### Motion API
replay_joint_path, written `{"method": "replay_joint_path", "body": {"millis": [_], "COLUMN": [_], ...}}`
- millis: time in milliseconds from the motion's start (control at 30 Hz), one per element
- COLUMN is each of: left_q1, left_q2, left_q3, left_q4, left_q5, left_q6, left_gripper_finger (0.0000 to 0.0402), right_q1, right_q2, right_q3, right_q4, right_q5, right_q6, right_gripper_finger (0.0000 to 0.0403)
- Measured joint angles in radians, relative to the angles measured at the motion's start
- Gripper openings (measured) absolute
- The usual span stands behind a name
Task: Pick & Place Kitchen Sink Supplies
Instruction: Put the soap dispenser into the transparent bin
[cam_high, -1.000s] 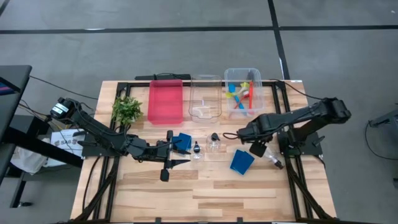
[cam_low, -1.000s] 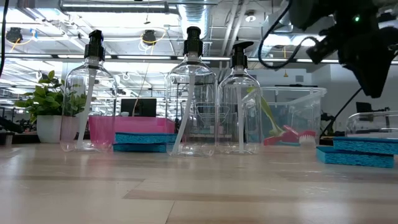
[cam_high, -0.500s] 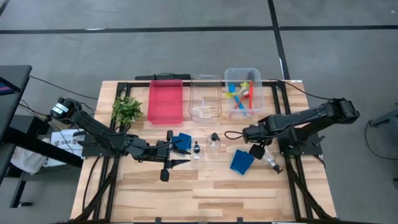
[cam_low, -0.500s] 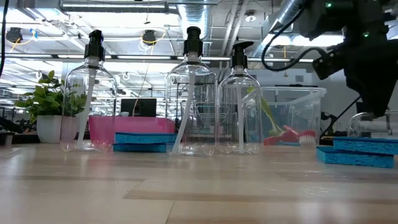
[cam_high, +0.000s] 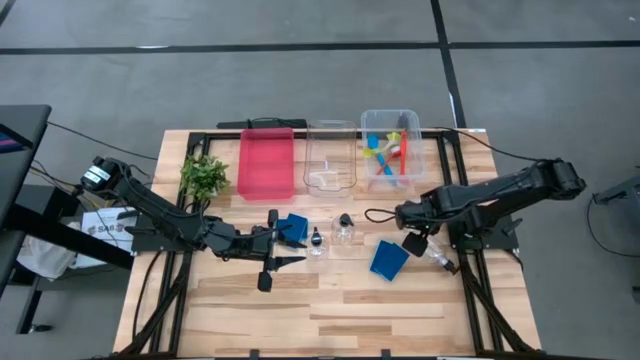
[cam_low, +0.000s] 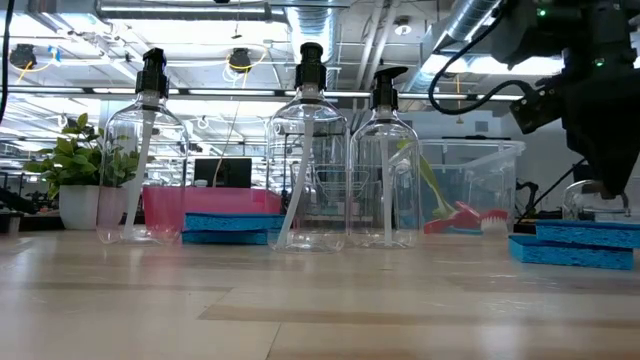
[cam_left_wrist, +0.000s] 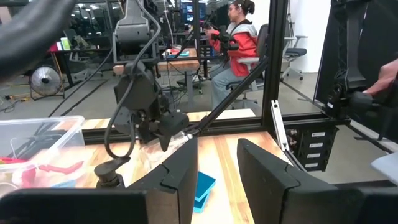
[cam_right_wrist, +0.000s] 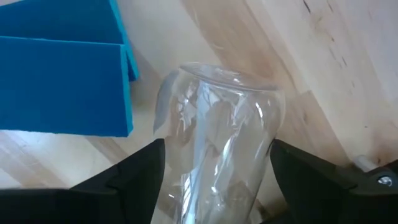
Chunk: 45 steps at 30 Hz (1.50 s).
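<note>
My right gripper (cam_high: 420, 245) is open and points down over a clear bottle (cam_right_wrist: 217, 155) that lies on its side near the table's right edge. One finger (cam_right_wrist: 134, 180) stands on each side of the bottle. A blue sponge (cam_high: 388, 258) lies just left of the bottle. Three clear pump bottles (cam_low: 308, 150) stand upright mid-table. My left gripper (cam_high: 296, 252) is open, high over the table and holds nothing. From above, it appears beside the second blue sponge (cam_high: 292, 228). Red, blue and yellow-green brushes (cam_high: 390, 152) lie in the far right clear bin. My right gripper comes from above with its fingers across the lying bottle's body (cam_right_wrist: 186, 124), one on each side. I cannot tell whether they touch its wall. The bottle lies on the table.
Along the far edge stand a red tray (cam_high: 266, 160), a clear bin (cam_high: 330, 155) and the brush bin (cam_high: 368, 125). A small green plant (cam_high: 204, 175) stands at the far left. The near half of the table is bare wood. A person sits in the room beyond.
My right gripper has come down toward the lying bottle and shifted slightly toward the table's right edge, its elbow swinging out to the right. The bottle, the sponges and my left arm have stayed where they were.
</note>
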Motion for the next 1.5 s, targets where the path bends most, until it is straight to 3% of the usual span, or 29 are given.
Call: {"method": "replay_joint_path", "body": {"millis": [1133, 1500], "left_q1": [0.0, 0.0], "left_q2": [0.0, 0.0], "left_q3": [0.0, 0.0], "left_q4": [0.007, 0.012], "left_q5": [0.0, 0.0], "left_q6": [0.0, 0.0], "left_gripper_finger": [0.0116, 0.0116], "right_q1": [-0.002, -0.001], "right_q2": [0.006, 0.01], "right_q3": [-0.002, 0.102], "right_q4": [0.037, -0.059], "right_q5": [-0.022, -0.025], "right_q6": [-0.04, -0.083], "right_gripper_finger": [0.0276, 0.0276]}}
